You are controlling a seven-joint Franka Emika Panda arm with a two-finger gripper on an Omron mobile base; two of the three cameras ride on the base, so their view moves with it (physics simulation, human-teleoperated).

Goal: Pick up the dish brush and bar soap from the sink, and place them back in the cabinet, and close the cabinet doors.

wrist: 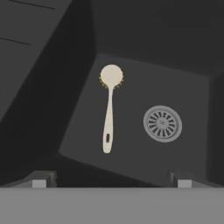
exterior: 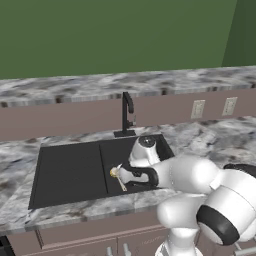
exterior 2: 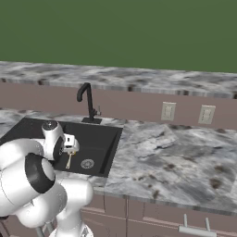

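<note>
The dish brush [wrist: 108, 114], pale cream with a round head and a thin handle, lies flat on the floor of the black sink [wrist: 144, 78], left of the round drain [wrist: 162, 124]. My gripper [wrist: 111, 180] hangs open above the basin, looking down at the brush, its fingertips [wrist: 41, 180] wide apart with nothing between them. From the left base view the brush [exterior: 119, 179] shows just under the hand, inside the sink [exterior: 70, 170]. From the right base view the brush [exterior 2: 69, 160] lies beside the drain [exterior 2: 87, 163]. The bar soap is out of view; the cabinet and the cabinet doors are in view below the counter.
A slim black faucet [exterior: 127, 115] stands at the back rim of the sink. The sink's left half is a flat ribbed drainboard. Marbled counter [exterior 2: 166, 152] stretches to the right, with two wall outlets [exterior 2: 168, 111] on the backsplash behind it.
</note>
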